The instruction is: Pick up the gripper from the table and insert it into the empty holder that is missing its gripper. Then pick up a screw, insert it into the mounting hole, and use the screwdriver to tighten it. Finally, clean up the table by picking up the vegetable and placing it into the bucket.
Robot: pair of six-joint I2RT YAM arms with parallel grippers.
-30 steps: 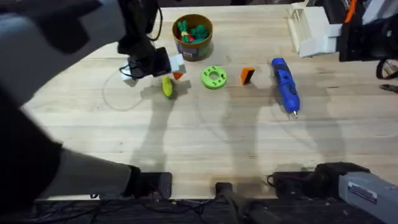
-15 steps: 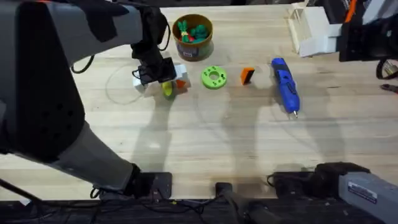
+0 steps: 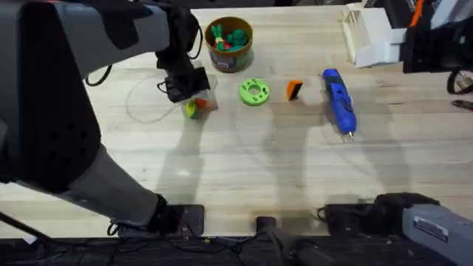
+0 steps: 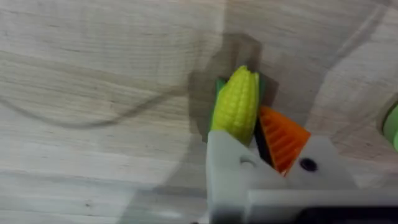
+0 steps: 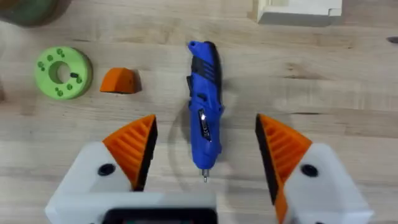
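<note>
The left gripper clenches the small yellow toy corn cob low on the wooden surface, near the round brown-gold bucket. The right gripper hangs released above the blue pen-shaped screwdriver.

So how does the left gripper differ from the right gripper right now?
The left gripper is down at the table with the corn between its fingers, while the right gripper is open and empty above the blue screwdriver. The left shows one orange ribbed pad beside a bare white holder; the right shows two orange pads. Both have white finger mounts.
</note>
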